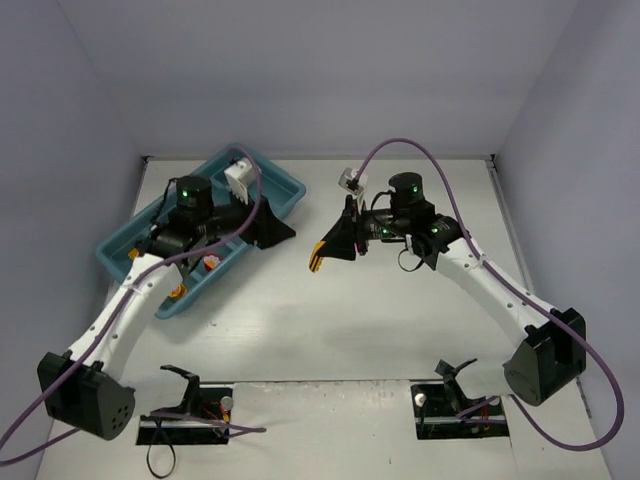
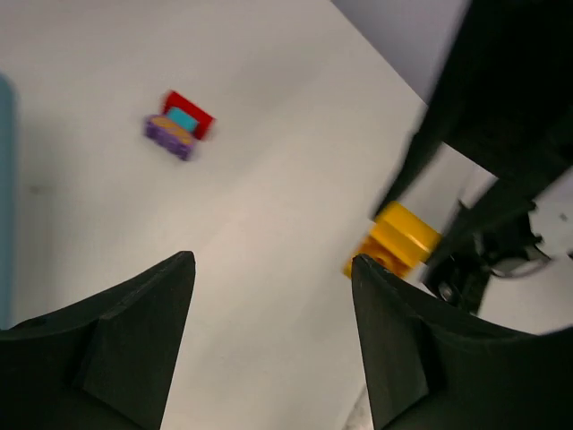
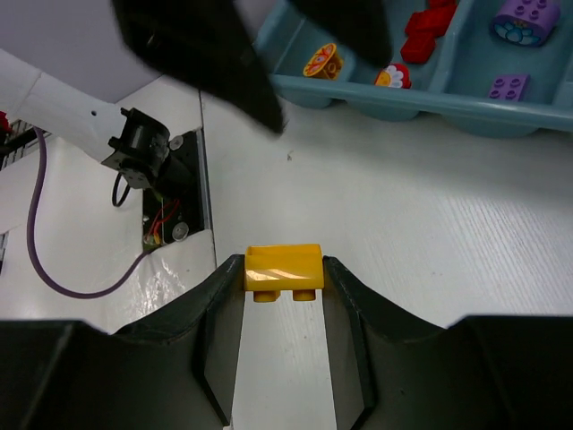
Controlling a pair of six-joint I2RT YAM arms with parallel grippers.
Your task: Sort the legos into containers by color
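My right gripper (image 1: pixel 322 256) is shut on an orange-yellow lego (image 3: pixel 283 267), held above the table to the right of the teal tray (image 1: pixel 283 183). The lego also shows in the left wrist view (image 2: pixel 394 240). My left gripper (image 2: pixel 273 269) is open and empty, and sits at the tray's right side in the top view (image 1: pixel 280 228). A small cluster of red, teal and purple legos (image 2: pixel 179 125) lies on the table beyond it. The tray (image 3: pixel 403 94) holds red legos (image 3: pixel 425 36), purple legos (image 3: pixel 526 18) and orange round pieces (image 3: pixel 322 63).
The left arm lies across the tray in the top view. The left gripper's black fingers (image 3: pixel 206 54) hang close ahead of my right gripper. Two cable mounts (image 1: pixel 190 415) (image 1: pixel 460 410) sit at the table's near edge. Grey walls close in the back and sides.
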